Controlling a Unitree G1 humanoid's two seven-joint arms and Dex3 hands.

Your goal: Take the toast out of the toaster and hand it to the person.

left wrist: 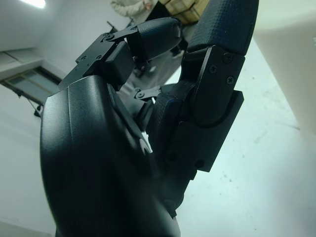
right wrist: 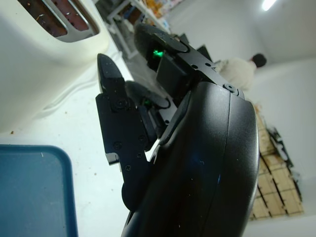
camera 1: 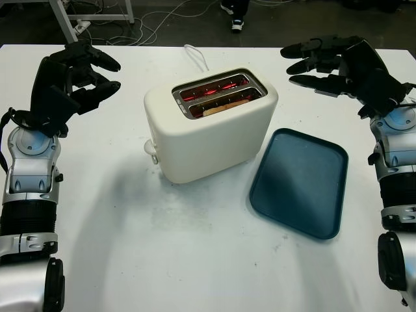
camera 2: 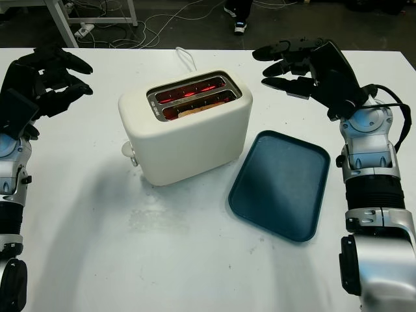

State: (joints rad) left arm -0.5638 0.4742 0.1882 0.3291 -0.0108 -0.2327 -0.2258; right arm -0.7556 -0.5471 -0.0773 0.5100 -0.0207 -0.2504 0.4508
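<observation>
The right robot hand [camera 1: 318,62] hovers open, holding nothing, up beside the toaster [camera 1: 211,123]; the left robot hand [camera 1: 81,75] hangs open on the toaster's other side. The toast [camera 1: 224,105] sits low in the slot nearer the robot, its elements glowing red. A blue tray [camera 1: 300,182] lies on the white surface [camera 1: 162,253] just beside the toaster. Fingers reaching into that narrow hot slot could miss or crumble the toast.

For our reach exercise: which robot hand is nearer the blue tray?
Right. The right robot hand hovers just beyond the blue tray's far edge; the left robot hand is across the toaster, much farther off.
</observation>
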